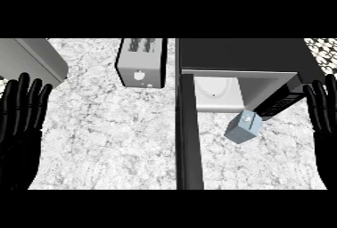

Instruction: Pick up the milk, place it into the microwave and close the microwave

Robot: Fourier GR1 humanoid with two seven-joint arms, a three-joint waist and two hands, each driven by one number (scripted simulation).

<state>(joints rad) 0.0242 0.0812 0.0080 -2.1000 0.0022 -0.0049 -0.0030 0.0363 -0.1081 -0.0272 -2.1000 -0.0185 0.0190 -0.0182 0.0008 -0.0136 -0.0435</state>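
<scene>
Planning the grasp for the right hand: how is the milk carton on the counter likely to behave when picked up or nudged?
The milk carton is a tall box with flat sides, so it should not roll. It looks narrow for its height and tilted, so a sideways nudge would probably tip it. Its walls may dent if squeezed. It stands just outside the open microwave.

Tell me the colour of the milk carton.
The milk carton is pale blue-grey with a lighter cap, seen in the head view.

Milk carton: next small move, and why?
Probably bring the right robot hand leftward and down toward the milk carton. The carton stands untouched on the counter before the open microwave; both hands are open at the view's edges, the right one nearer.
</scene>
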